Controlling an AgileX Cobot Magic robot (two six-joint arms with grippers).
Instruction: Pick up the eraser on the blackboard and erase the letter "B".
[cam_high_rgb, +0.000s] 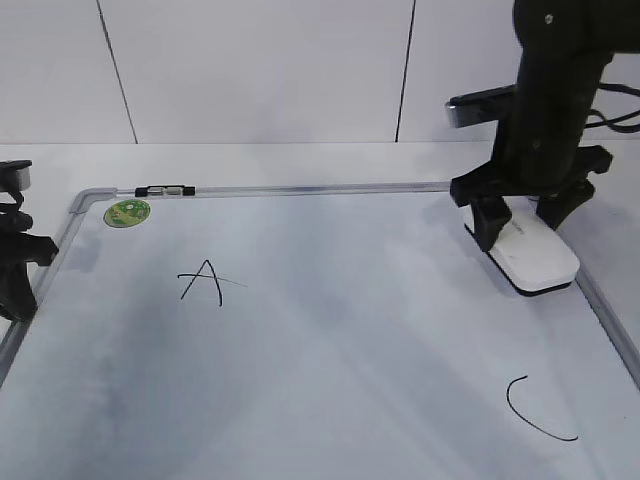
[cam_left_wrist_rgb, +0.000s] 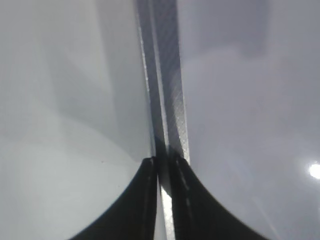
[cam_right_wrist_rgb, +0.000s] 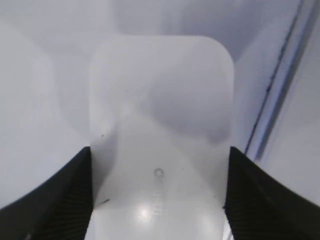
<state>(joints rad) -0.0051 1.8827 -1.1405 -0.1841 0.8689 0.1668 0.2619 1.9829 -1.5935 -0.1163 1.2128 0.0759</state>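
The eraser (cam_high_rgb: 535, 255), a white rounded block with a dark underside, lies flat on the blackboard (cam_high_rgb: 350, 330) at its right edge. My right gripper (cam_high_rgb: 520, 215) stands over it with one finger on each long side. In the right wrist view the eraser (cam_right_wrist_rgb: 160, 115) fills the gap between the fingers (cam_right_wrist_rgb: 160, 152), which touch its sides. No letter "B" shows on the board, only faint grey smudges across the middle. My left gripper (cam_high_rgb: 15, 285) is shut and empty over the board's left frame (cam_left_wrist_rgb: 167, 75), as the left wrist view (cam_left_wrist_rgb: 162, 161) shows.
A small "A" (cam_high_rgb: 205, 282) is drawn at the left and a curved "C" (cam_high_rgb: 535, 415) at the lower right. A round green sticker (cam_high_rgb: 127, 212) sits in the far left corner, next to a black clip (cam_high_rgb: 165, 190) on the top frame.
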